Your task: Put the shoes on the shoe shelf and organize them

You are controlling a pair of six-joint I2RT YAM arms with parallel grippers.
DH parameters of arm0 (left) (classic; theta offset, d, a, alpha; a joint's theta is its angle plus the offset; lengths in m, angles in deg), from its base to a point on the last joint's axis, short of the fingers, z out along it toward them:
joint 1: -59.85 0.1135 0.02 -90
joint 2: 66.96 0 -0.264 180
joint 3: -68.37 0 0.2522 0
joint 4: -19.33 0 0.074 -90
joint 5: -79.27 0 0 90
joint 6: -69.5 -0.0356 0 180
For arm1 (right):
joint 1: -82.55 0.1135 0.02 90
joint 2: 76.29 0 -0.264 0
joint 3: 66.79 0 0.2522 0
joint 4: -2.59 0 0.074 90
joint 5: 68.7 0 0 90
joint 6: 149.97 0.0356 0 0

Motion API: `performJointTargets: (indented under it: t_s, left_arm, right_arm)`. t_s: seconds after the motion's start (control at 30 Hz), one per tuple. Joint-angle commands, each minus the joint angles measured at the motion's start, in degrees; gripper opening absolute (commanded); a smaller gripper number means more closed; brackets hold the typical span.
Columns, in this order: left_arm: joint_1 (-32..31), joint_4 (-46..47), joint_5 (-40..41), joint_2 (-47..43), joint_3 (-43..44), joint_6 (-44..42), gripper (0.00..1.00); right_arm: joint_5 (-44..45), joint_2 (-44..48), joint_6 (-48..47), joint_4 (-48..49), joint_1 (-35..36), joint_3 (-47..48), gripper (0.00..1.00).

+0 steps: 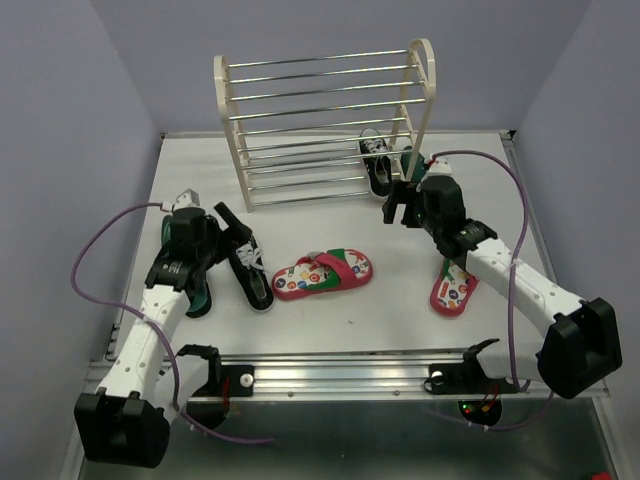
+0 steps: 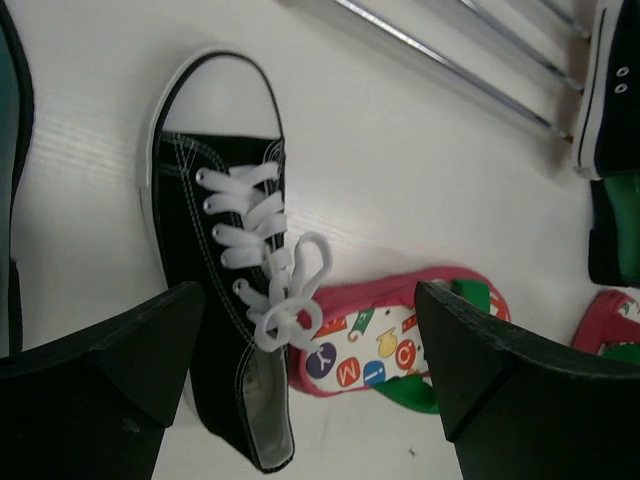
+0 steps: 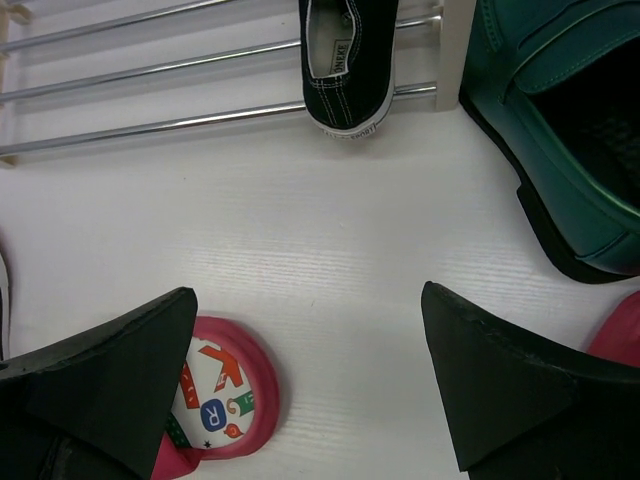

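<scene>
The cream shoe shelf stands at the back. One black sneaker rests on its lowest rods at the right end, heel overhanging. A teal dress shoe lies beside the shelf's right panel. My right gripper hovers open over bare table in front of them. The other black sneaker lies on the table below my open left gripper, nothing between its fingers. A flip-flop lies mid-table beside that sneaker. A second flip-flop lies partly under my right arm. Another teal shoe lies under my left arm.
The table's raised rim runs along the left and right sides. A metal rail crosses the near edge between the arm bases. Purple cables loop off both arms.
</scene>
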Motion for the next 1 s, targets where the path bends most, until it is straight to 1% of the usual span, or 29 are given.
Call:
performJointTargets:
  t_s: [0.0,0.13,0.17,0.2,0.3,0.5,0.73,0.97]
  left_arm:
    - [-1.9,-9.0,-0.5,-4.8,-4.0,4.3,0.99]
    - [-4.9,-11.0,1.5,-4.7,-6.4,6.9,0.99]
    - [-6.5,-11.2,2.4,-3.5,-6.5,7.7,0.99]
    - [-7.5,-11.3,5.0,-2.9,-6.6,8.2,0.99]
    - [-9.5,-11.4,7.0,0.4,-6.2,10.0,0.99]
    - [-10.5,-15.6,12.4,3.8,-6.1,14.2,0.99]
    - [-10.9,-13.5,11.9,9.4,-6.6,13.8,0.99]
    - [-12.3,-10.7,10.8,13.9,-6.0,13.2,0.99]
  right_arm:
    - [2.9,0.8,1.5,-2.0,-0.4,-0.6,1.0]
    - [3.1,0.3,2.1,-2.4,-0.4,-0.8,1.0]
    - [2.9,0.0,2.3,-2.5,-0.4,-0.9,1.0]
    - [2.8,-0.2,2.3,-2.4,-0.4,-0.9,1.0]
    - [3.0,-1.2,2.1,-2.4,-0.4,-0.8,1.0]
    - [3.8,-2.7,1.6,-2.6,-0.4,-0.2,1.0]
    - [6.4,-3.9,1.6,-2.6,-0.4,0.1,1.0]
    - [6.3,-4.2,1.2,-2.4,-0.4,0.3,1.0]
